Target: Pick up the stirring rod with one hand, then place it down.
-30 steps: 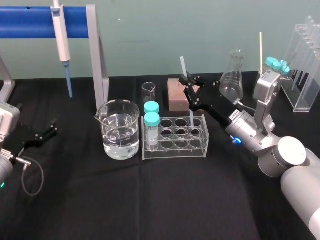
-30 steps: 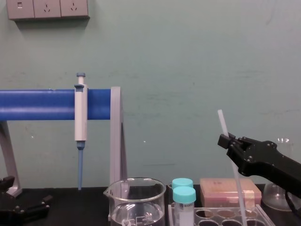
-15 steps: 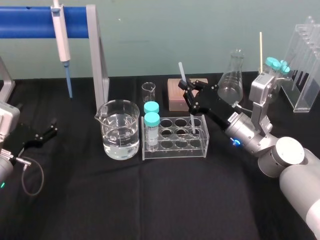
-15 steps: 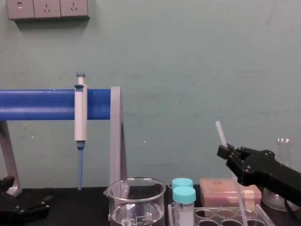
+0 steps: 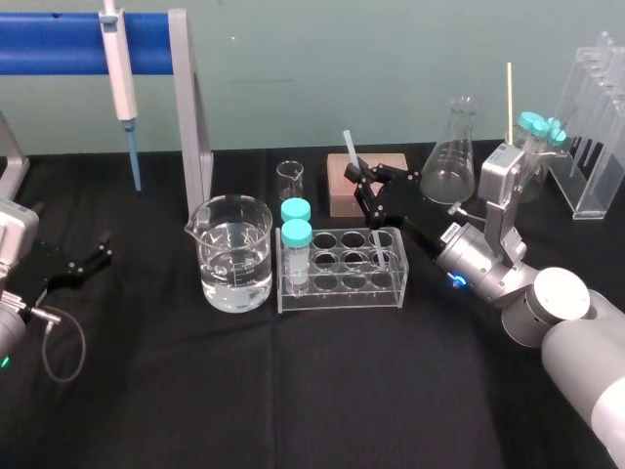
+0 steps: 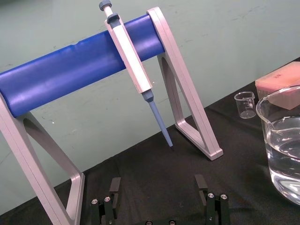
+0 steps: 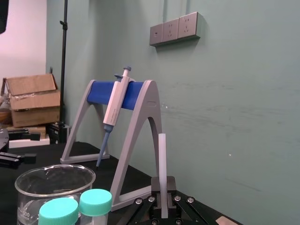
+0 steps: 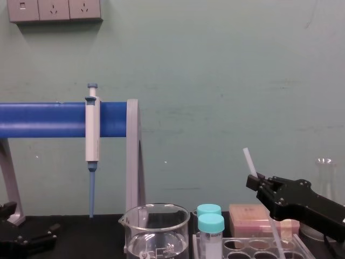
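My right gripper (image 5: 365, 184) is shut on the stirring rod (image 5: 349, 147), a thin translucent-white rod held nearly upright and leaning slightly. It hangs over the right end of the clear test tube rack (image 5: 340, 291), and its lower end reaches down among the rack's back right holes. In the chest view the stirring rod (image 8: 248, 159) sticks up above the black right gripper (image 8: 257, 182). The right wrist view has the stirring rod (image 7: 162, 159) standing between the fingertips. At the table's left, my left gripper (image 5: 80, 262) rests open, its fingers (image 6: 115, 186) wide apart around nothing.
A water-filled beaker (image 5: 232, 256) stands left of the rack, and two teal-capped tubes (image 5: 296, 239) sit in its left end. Behind are a small beaker (image 5: 291, 180), a brown box (image 5: 339, 198) and a conical flask (image 5: 455, 156). A pipette (image 5: 121, 78) hangs on the blue stand (image 5: 59, 44).
My right gripper has come down and a little to the left with the stirring rod, lowering its bottom end further into the rack. The left arm has not moved.
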